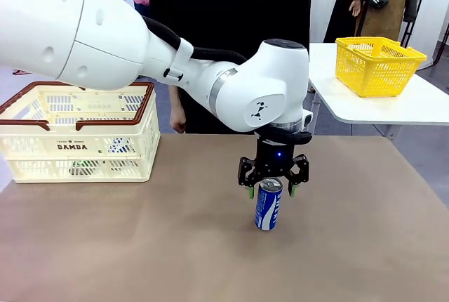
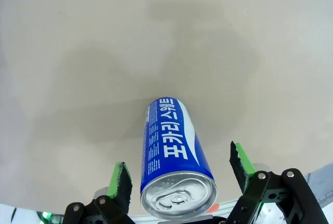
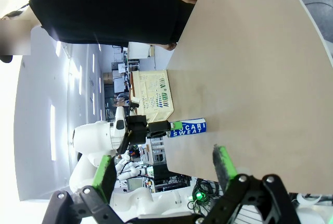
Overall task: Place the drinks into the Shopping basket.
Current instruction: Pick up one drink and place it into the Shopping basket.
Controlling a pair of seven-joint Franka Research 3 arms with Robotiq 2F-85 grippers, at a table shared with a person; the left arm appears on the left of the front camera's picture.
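Brown paper-like table top, flat, matte. Slim blue metal drink can with white lettering and silver top upright near table middle, toward my near edge. My left tool spread wide astride can top, green pads clear of wall. I judge can stiff, smooth, slippery, tippy: grip upper body squarely. Large cream-white slotted plastic basket with brown rim at far left edge, green shape visible through slots. Right tool spread, empty.
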